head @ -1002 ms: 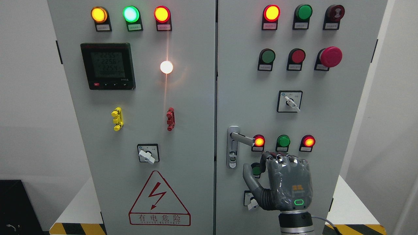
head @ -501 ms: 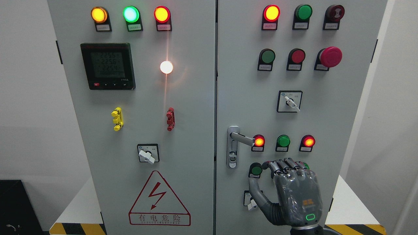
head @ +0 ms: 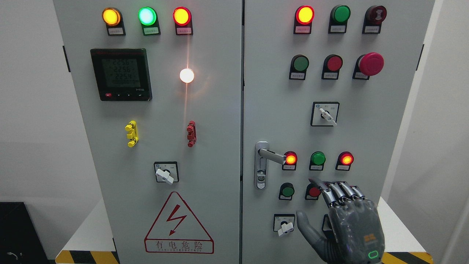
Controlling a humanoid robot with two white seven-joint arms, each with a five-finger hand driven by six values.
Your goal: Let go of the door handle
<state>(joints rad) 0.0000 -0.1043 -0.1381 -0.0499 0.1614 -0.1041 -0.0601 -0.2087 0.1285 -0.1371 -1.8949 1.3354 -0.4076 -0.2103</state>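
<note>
Standing upright, the grey metal electrical cabinet (head: 220, 110) has two doors; left door carries a black digital meter (head: 121, 74) near its upper left corner, yellow clip (head: 131, 133) and red clip (head: 191, 134) mid-door, a red triangle warning sticker (head: 178, 223) at its lower edge. The silver lever door handle (head: 270, 155) sits at the right door's left edge, lever pointing right, tip just beside a lit red indicator lamp (head: 290, 159). The grey robot right hand (head: 348, 223) shows at the right door's lower right, fingers (head: 335, 192) extended and loosely apart, thumb out left, holding nothing, well apart from the handle
</note>
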